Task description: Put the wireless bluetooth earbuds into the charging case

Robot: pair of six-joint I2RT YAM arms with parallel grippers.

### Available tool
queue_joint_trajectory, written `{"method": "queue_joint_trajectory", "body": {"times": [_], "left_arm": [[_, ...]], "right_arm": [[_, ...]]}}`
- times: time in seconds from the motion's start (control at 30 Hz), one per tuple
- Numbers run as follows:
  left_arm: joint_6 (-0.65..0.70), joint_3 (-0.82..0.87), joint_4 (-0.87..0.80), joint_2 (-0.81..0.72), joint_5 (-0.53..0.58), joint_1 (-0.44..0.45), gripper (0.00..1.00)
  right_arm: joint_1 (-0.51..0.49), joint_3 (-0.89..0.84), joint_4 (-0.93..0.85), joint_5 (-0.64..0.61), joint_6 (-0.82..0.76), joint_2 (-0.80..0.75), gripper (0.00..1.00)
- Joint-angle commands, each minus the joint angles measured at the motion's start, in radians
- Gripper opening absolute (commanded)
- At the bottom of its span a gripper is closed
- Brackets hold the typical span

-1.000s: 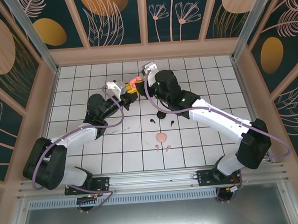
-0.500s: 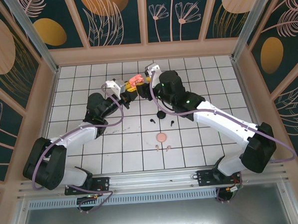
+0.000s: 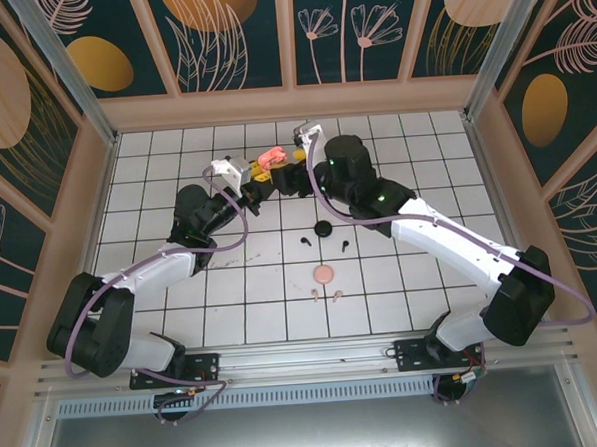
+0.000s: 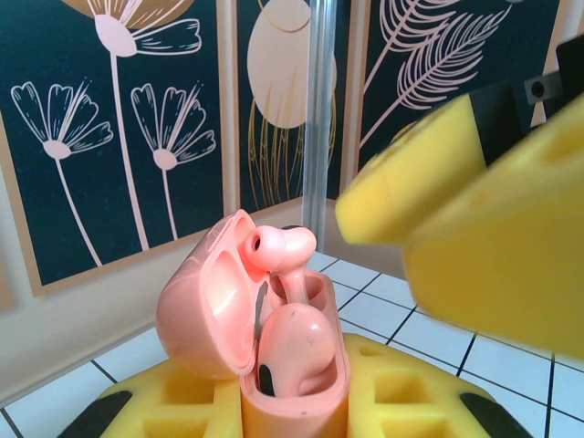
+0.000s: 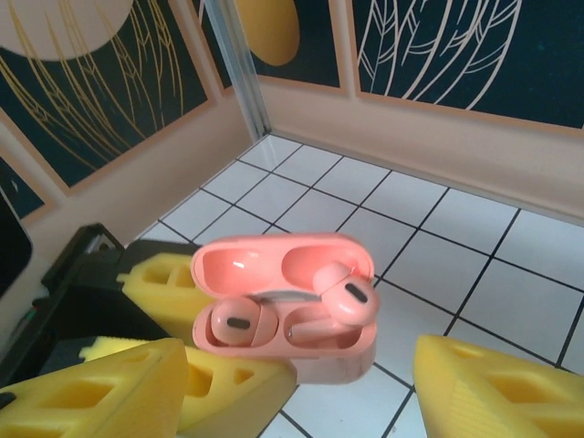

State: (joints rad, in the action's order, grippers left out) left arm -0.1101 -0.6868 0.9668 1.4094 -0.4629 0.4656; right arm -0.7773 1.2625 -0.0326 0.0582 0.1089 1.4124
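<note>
An open pale pink charging case [image 5: 301, 351] [image 4: 292, 401] [image 3: 267, 162] is held above the tiles with my left gripper [image 4: 292, 406] [image 3: 261, 181] shut on its base. One pink earbud [image 5: 228, 324] [image 4: 297, 351] sits fully in its well. A second pink earbud [image 5: 345, 299] [image 4: 278, 248] stands tilted, its head above the rim and its stem in the other well. My right gripper [image 5: 301, 370] [image 3: 289, 172] is open just beside the case, touching nothing. Two black earbuds [image 3: 306, 240] [image 3: 344, 246] and two more pink earbuds [image 3: 315, 295] [image 3: 336, 298] lie on the tiles.
A round black case [image 3: 324, 228] and a round pink case [image 3: 324, 274] sit on the white tiled floor [image 3: 425, 147] among the loose earbuds. Peach walls close in the floor on three sides.
My right gripper has opened wider just beside the pink case, leaving the second pink earbud standing in it. The left gripper and case have held still.
</note>
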Motion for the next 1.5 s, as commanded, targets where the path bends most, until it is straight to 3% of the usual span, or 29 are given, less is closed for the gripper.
{"method": "queue_joint_trajectory", "body": {"times": [0.0,0.37,0.5,0.6,0.9,1.0,1.47], "left_arm": [[-0.011,-0.031,0.049,0.014,0.007,0.008,0.0],[-0.014,-0.026,0.067,0.026,0.005,0.015,0.0],[-0.011,-0.021,0.071,0.022,0.004,0.015,0.0],[-0.01,-0.019,0.073,0.019,0.001,0.015,0.0],[0.014,-0.014,0.079,0.01,-0.038,0.017,0.0],[0.024,-0.014,0.079,0.005,-0.056,0.017,0.0],[0.033,-0.027,0.07,0.012,-0.069,0.024,0.0]], "right_arm": [[0.02,0.059,0.041,0.056,0.047,-0.022,0.69],[0.11,0.154,0.011,0.119,0.177,-0.002,0.69],[0.14,0.156,-0.043,0.1,0.2,0.008,0.64],[0.169,0.125,-0.058,0.093,0.227,0.001,0.54],[0.21,0.091,-0.135,0.109,0.268,0.017,0.09],[0.21,0.086,-0.135,0.137,0.278,0.038,0.01],[0.178,0.1,-0.11,0.191,0.299,0.103,0.0]]}}
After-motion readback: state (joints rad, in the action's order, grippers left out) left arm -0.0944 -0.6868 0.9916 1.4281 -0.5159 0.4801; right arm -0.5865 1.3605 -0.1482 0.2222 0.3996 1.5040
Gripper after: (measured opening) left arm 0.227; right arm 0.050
